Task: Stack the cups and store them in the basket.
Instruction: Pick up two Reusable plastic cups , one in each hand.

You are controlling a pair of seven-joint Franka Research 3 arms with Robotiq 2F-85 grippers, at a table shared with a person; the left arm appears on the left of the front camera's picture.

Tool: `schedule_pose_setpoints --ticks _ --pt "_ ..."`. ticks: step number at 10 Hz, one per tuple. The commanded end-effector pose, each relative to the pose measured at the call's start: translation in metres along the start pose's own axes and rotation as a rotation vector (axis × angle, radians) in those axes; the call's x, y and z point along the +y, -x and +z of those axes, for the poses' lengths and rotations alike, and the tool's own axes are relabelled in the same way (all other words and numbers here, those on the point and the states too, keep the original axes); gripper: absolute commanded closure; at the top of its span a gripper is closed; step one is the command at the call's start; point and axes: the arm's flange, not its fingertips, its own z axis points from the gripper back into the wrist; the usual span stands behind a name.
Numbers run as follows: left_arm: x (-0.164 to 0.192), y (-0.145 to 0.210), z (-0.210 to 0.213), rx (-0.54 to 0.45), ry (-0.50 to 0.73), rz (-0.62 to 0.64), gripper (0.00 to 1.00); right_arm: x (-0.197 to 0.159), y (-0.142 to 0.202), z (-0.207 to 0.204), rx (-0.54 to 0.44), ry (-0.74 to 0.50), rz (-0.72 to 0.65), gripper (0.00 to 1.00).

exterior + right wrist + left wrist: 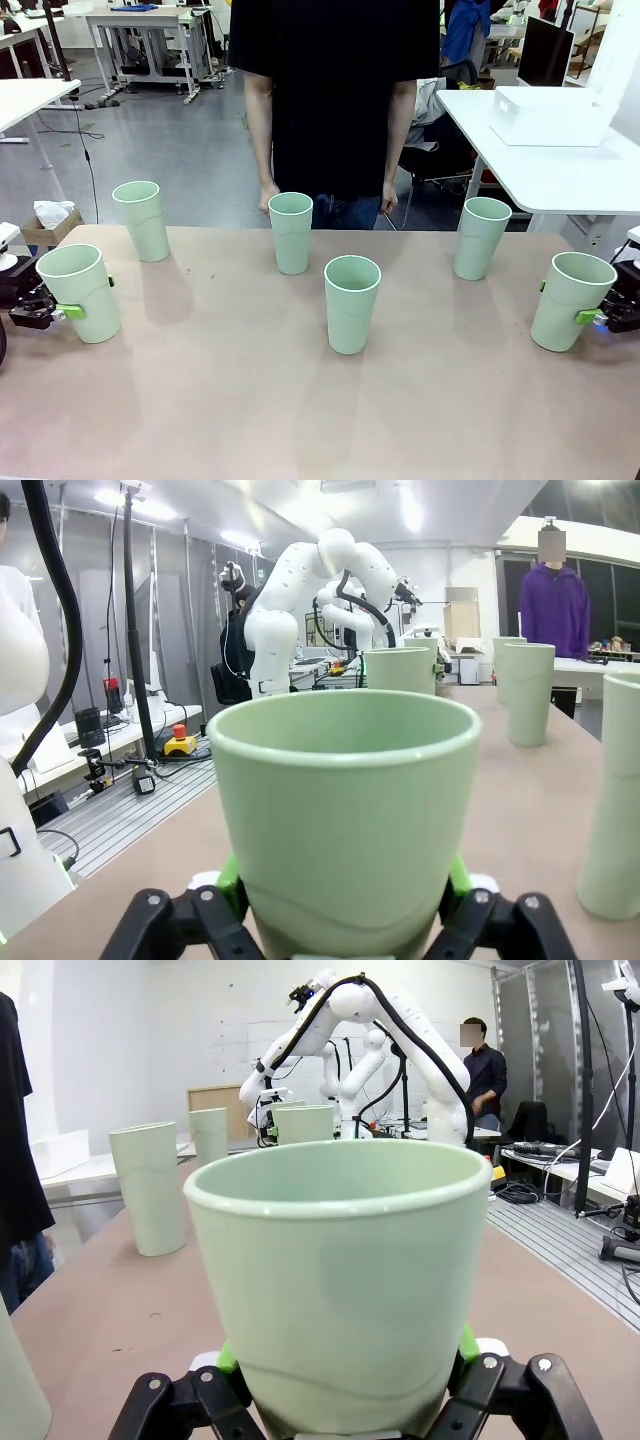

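Mint-green cups: six are standing upright and well apart on the tan table (200,400), and none is sitting inside another.
Left grip: my left gripper (88,298) is pinching the left-edge cup (78,270) low on its wall at the frame's left edge; in the left wrist view the green pads (228,1358) are pressing on both sides of it.
Right grip: my right gripper (566,302) is clamping the right-edge cup (575,280) the same way at the frame's right edge.
Loose cups: the upper-left cup (142,220), the far-middle cup (291,232), the centre cup (352,303) and the upper-right cup (481,237) are waiting untouched.
Person: the person (335,90) is standing at top centre behind the table, arms hanging, touching no cup.
Basket: I am seeing a white box (550,115) on the side table at upper right, and I cannot tell whether it is the basket.
Progress: I am judging this as the very start, with two cups gripped and both seemingly resting on the table.
Remaining: all the stacking and the storing are waiting to be done.
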Motion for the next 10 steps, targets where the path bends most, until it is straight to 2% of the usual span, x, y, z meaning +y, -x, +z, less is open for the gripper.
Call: schedule_pose_setpoints --ticks 1,2,3,6,7,8,10 --pt "-0.009 -0.002 -0.002 0.001 0.021 -0.026 0.56 0.005 0.000 -0.007 0.008 0.032 0.031 0.60" --pt "-0.009 -0.004 -0.002 -0.007 0.009 -0.031 0.42 0.006 0.000 -0.007 0.009 0.002 0.085 0.42" --pt "0.000 0.000 0.000 0.000 0.000 0.000 0.42 0.000 0.000 0.000 0.000 0.001 0.000 0.42" --pt "0.000 0.000 0.000 0.000 0.000 0.000 0.42 0.000 0.000 0.000 0.000 0.001 0.000 0.42" --pt "0.003 -0.002 0.000 0.005 0.005 0.024 0.15 0.000 0.000 0.001 -0.001 0.000 0.003 0.13" --pt "0.001 -0.020 -0.009 -0.005 -0.032 -0.005 0.15 0.004 -0.021 -0.020 0.011 0.058 0.056 0.13" --pt "-0.003 -0.058 -0.041 0.022 -0.071 -0.046 0.15 0.012 -0.051 -0.061 -0.021 0.095 0.090 0.13"
